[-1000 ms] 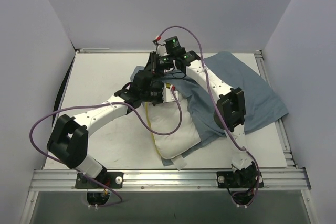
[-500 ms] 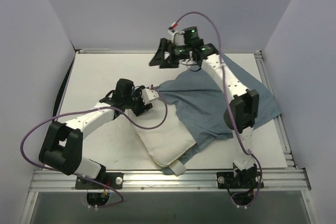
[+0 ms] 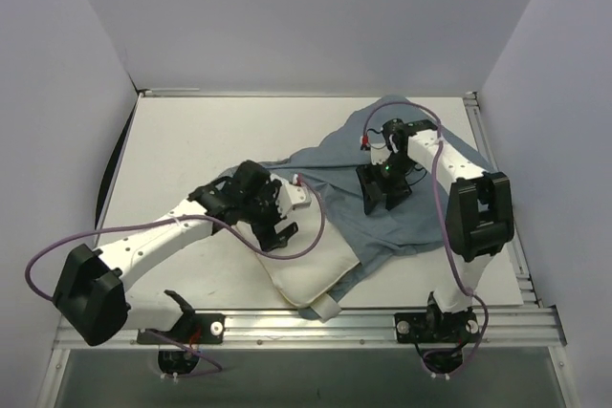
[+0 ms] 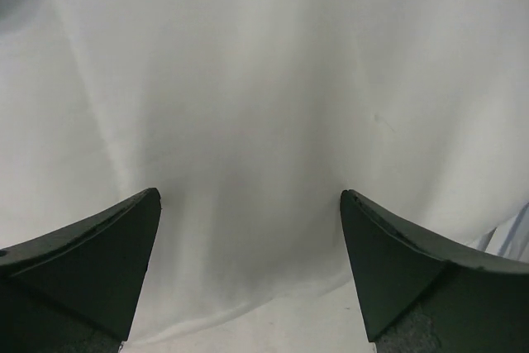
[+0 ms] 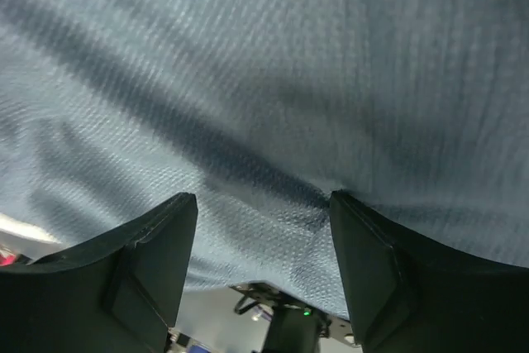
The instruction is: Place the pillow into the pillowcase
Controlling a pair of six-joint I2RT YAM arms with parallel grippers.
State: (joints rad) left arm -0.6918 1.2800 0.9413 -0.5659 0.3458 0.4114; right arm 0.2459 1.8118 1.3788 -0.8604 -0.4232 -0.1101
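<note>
With both grippers let go, nothing is held in place. The main risk is judged to be that the limp pillowcase (image 3: 330,167) is bunched or dragged from under the pillow (image 3: 311,265) at the next grasp, since loose cloth can be carried along by a closing finger. A second risk: if the pillow is pinched through a single layer only, the case mouth may be pushed shut rather than drawn over it.

The left gripper (image 4: 248,196) is seen spread wide above white pillow fabric, with nothing between its fingers. The right gripper (image 5: 263,197) is seen partly open close over grey-blue cloth and no fold is gripped, though whether the cloth is touched cannot be told.

The pillow lies near the front middle of the table (image 3: 191,140) — puffy, creased, bare. Its far-right part lies on top of the rumpled case, which is spread toward the right rear. A blue lip shows under the pillow's near corner, so it is judged to be lying on the case, not inside it.
</note>
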